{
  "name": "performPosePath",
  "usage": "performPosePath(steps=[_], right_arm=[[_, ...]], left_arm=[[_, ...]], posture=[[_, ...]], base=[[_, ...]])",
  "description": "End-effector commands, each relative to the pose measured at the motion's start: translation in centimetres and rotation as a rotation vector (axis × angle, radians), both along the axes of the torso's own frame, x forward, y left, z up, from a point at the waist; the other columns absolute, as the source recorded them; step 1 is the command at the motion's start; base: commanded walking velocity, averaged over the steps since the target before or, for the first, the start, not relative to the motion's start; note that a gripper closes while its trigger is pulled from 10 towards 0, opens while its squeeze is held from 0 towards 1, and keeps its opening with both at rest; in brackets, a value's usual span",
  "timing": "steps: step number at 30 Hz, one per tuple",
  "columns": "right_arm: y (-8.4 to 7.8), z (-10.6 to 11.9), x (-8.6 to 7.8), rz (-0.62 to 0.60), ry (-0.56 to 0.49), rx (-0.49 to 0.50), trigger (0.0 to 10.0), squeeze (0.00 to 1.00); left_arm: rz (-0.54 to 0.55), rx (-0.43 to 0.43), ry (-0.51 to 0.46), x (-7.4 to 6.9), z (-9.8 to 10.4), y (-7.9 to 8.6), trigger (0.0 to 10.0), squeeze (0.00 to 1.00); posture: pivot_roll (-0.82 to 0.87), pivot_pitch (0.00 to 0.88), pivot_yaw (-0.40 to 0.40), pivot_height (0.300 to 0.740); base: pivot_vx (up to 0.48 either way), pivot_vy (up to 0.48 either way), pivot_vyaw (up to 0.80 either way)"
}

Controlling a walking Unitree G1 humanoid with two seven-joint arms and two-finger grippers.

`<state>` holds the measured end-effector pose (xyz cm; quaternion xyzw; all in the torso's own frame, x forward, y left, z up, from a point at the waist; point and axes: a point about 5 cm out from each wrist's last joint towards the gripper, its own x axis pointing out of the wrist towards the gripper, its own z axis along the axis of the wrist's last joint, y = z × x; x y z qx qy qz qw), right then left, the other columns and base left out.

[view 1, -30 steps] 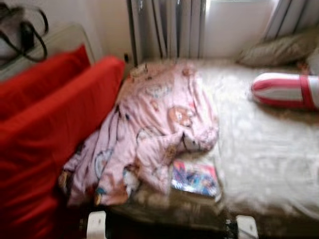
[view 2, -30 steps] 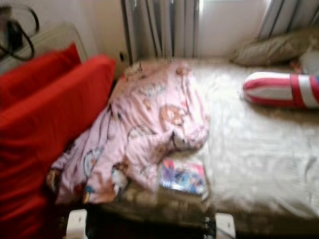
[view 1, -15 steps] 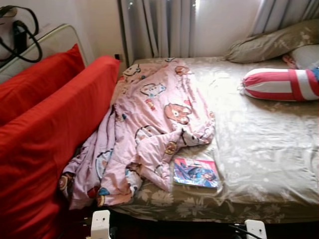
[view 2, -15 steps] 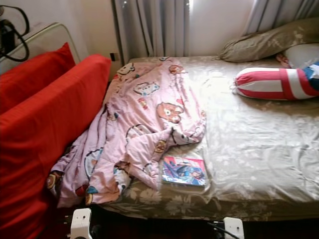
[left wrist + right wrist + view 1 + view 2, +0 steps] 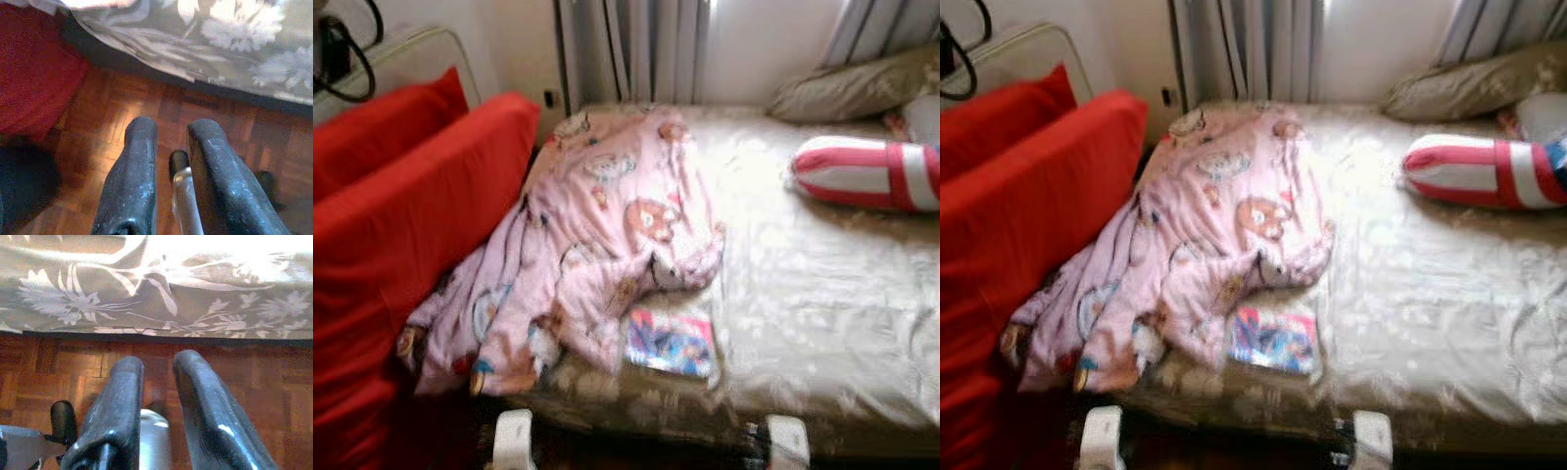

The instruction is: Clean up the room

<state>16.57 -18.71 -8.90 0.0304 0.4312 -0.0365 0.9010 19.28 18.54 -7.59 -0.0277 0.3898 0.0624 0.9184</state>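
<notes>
A crumpled pink cartoon-print blanket point(image 5: 597, 245) lies across the left part of the bed point(image 5: 822, 294), one end hanging off the near edge. A colourful book point(image 5: 671, 343) rests flat on the sheet just beside the blanket's near corner. A red and white striped bolster point(image 5: 867, 174) lies at the right. My left gripper point(image 5: 172, 134) hangs low over the wooden floor point(image 5: 122, 107) below the bed's edge, fingers slightly apart with nothing between them. My right gripper point(image 5: 157, 363) hangs the same way, open and holding nothing, before the flowered sheet point(image 5: 98, 298).
Two big red cushions point(image 5: 401, 215) stand along the bed's left side. An olive pillow point(image 5: 862, 83) sits at the far right by the curtains point(image 5: 636, 49). The black handles of a bag show at the upper left.
The head camera has shifted a little and the picture is blurred again. Blanket, book and bolster lie where they were.
</notes>
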Motion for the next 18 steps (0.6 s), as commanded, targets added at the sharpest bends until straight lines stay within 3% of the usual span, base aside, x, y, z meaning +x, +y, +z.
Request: performPosePath(steps=[1,8,10,13,15,18], right_arm=[[-1.0,0.1,-0.2,-0.006,0.0,-0.017,10.0,0.0],[-4.0,0.7,-0.3,-0.002,-0.02,-0.044,10.0,0.0],[-4.1,0.9,0.2,0.007,-0.038,-0.048,10.0,0.0],[-3.5,1.3,1.3,0.013,-0.068,-0.037,10.0,0.0],[-2.5,1.8,2.7,0.02,-0.096,-0.026,10.0,0.0],[-1.8,2.0,3.4,0.023,-0.109,-0.019,10.0,0.0]], left_arm=[[0.017,-0.01,0.014,-0.4,-0.2,-0.1,10.0,0.0],[0.034,-0.029,0.007,-0.4,-0.2,-0.1,10.0,0.0],[0.043,-0.044,0.004,-0.4,-0.2,-0.2,10.0,0.0],[0.036,-0.069,0.003,-0.4,-0.3,-0.4,10.0,0.0],[0.038,-0.072,0.003,-0.4,-0.3,-0.5,10.0,0.0],[0.038,-0.074,0.004,-0.4,-0.3,-0.6,10.0,0.0]], posture=[[-0.05,0.0,0.059,0.74],[-0.06,0.0,0.057,0.74],[-0.06,0.0,0.056,0.74],[-0.06,0.0,0.051,0.74],[-0.06,0.0,0.04,0.74],[-0.07,0.0,0.033,0.74]], base=[[0.0,0.0,0.0],[0.0,0.0,0.0],[0.0,0.0,0.38],[0.0,0.0,0.69],[0.0,0.0,0.0],[0.0,0.0,0.0]])
